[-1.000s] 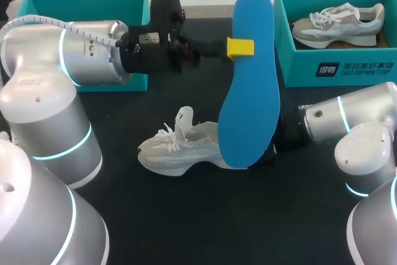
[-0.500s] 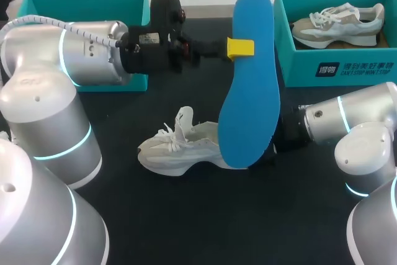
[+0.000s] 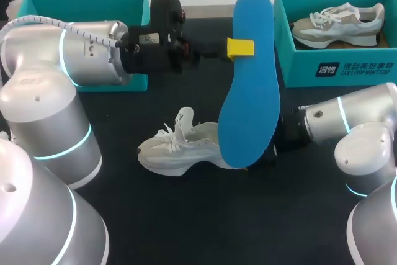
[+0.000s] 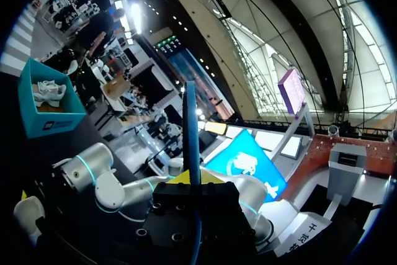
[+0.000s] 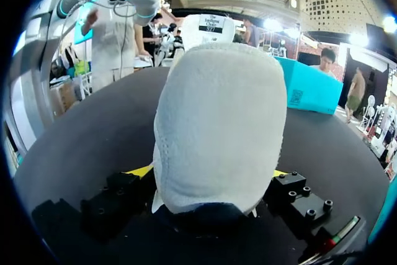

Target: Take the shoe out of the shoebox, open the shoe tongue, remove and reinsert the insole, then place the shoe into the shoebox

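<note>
Your left gripper (image 3: 240,48) pinches the blue insole (image 3: 251,103) upright over the table (image 3: 205,215); your right gripper (image 5: 209,173) is clamped on the heel of the white shoe (image 3: 180,148).

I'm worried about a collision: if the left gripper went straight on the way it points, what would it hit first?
Probably nothing: the left gripper, shut on the blue insole, points above the shoebox holding the other shoe, though height is hard to judge.

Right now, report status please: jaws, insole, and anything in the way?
Left jaws shut on blue insole, held upright. Right jaws shut on shoe at heel, on table. Right shoebox holds another shoe.
</note>
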You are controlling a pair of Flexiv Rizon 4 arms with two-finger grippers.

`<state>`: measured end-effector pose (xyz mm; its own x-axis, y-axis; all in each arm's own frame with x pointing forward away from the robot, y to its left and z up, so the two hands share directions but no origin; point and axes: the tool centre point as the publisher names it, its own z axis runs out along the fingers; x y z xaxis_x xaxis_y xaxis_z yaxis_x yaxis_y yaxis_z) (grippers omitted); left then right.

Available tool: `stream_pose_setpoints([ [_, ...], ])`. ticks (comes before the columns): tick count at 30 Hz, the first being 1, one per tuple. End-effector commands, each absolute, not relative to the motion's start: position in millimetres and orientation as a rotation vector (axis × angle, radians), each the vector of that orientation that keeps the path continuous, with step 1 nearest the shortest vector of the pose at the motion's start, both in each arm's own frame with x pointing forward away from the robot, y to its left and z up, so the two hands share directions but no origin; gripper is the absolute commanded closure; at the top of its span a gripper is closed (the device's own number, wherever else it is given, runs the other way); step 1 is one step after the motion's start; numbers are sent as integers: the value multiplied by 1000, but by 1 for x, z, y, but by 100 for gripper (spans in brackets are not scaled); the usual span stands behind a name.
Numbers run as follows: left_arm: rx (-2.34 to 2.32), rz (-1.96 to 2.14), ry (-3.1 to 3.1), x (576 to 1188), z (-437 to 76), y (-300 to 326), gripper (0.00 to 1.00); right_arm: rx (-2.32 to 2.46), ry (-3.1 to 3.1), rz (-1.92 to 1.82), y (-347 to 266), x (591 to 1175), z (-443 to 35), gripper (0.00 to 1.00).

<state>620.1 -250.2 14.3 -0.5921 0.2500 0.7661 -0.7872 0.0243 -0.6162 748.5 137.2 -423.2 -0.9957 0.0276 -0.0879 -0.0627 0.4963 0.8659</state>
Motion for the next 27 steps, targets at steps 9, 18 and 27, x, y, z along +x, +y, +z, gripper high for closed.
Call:
stream_pose_setpoints([
  [9,570,1682,-1518,620,13,-252,100,34,2681,1461,129,751,-416,0],
  [18,570,1682,-1518,620,13,-252,100,27,2736,1411,113,746,-408,0],
  [27,570,1682,-1518,620,13,-252,100,-1,2866,1259,100,746,-387,0],
])
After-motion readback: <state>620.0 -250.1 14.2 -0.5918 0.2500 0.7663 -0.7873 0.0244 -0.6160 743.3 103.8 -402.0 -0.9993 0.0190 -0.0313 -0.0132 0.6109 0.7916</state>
